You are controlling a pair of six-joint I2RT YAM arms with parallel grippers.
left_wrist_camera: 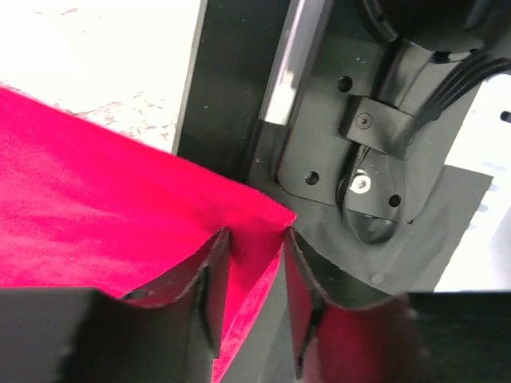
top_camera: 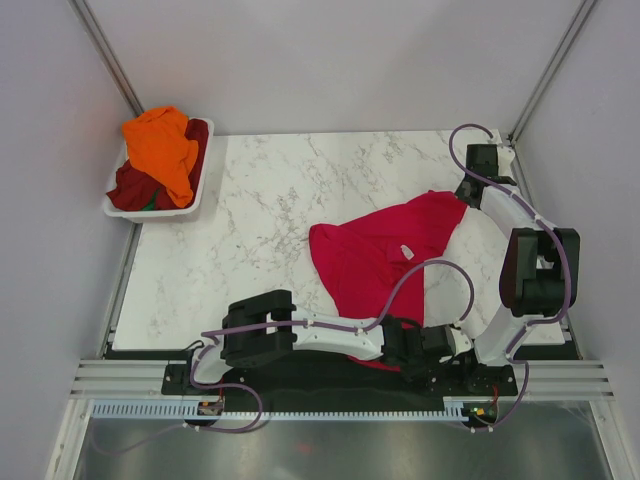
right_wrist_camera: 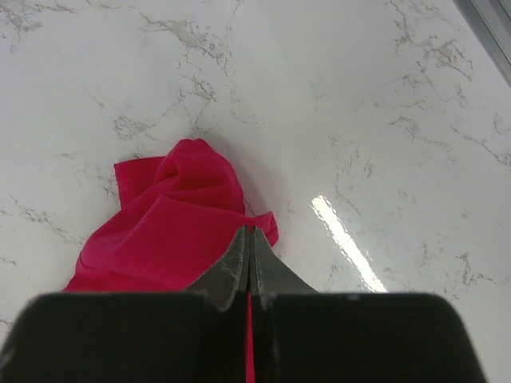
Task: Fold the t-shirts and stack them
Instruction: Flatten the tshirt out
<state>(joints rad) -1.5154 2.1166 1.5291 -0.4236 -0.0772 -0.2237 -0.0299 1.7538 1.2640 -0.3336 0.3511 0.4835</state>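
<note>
- Crimson-pink t-shirt (top_camera: pixel 375 250): lies spread but rumpled on the right half of the marble surface (top_camera: pixel 260 200), white neck label (top_camera: pixel 407 250) showing. Its near edge runs off the surface and over the black mat (top_camera: pixel 330 380) by the arm bases.
- Handling (my read, not seen): light, limp, no stiffness. It will sag and bunch wherever it's unsupported, and prob. slides easily on the polished stone.
- Where to hold: corners, hem or shoulder seams, at two pts well apart so the cloth pulls flat. A mid-panel pinch would only tent it.
- Right pincer (right_wrist_camera: pixel 249 231): jaws fully together on a fold at the shirt's far corner, w/ a thin red line of cloth between them. Bunched cloth rests on the surface just beyond the tips.
- Left pincer (left_wrist_camera: pixel 254 235): jaws part-way apart. The shirt's near corner lies in the gap and touches both inner faces, but is not visibly clamped.
- Orange t-shirt (top_camera: pixel 160 145) and dark maroon t-shirt (top_camera: pixel 135 190): heaped in the white basket (top_camera: pixel 150 213) at the far-left corner, well apart from both arms. No stack exists yet, so the task looks early.
</note>
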